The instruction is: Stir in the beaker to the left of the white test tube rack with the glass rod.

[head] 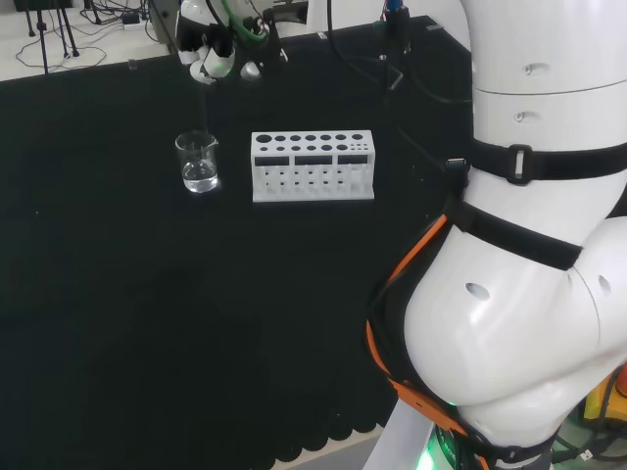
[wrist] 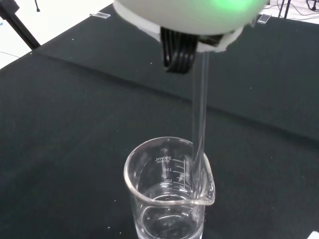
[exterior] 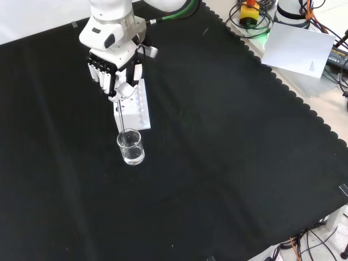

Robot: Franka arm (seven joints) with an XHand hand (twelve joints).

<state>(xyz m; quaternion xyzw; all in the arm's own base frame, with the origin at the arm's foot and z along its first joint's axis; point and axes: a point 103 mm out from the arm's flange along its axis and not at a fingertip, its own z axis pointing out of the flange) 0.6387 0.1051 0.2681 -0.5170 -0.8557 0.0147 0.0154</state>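
In the head view, a clear glass beaker (head: 198, 163) with a little liquid stands just left of the white, hole-pierced test tube rack (head: 313, 165) on the black-clothed desk (head: 147, 313). In the front view, the hand (exterior: 115, 70) hangs above the beaker, fingers curled around the top of a thin glass rod (exterior: 125, 122). In the wrist view, the straight, transparent rod dips inside the beaker's rounded rim, close to the wall.

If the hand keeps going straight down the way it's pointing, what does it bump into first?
Most likely the beaker: the hand holds the glass rod pointing down, and the rod's tip is already inside the beaker, below the rim. Whether it touches the glass is unclear.
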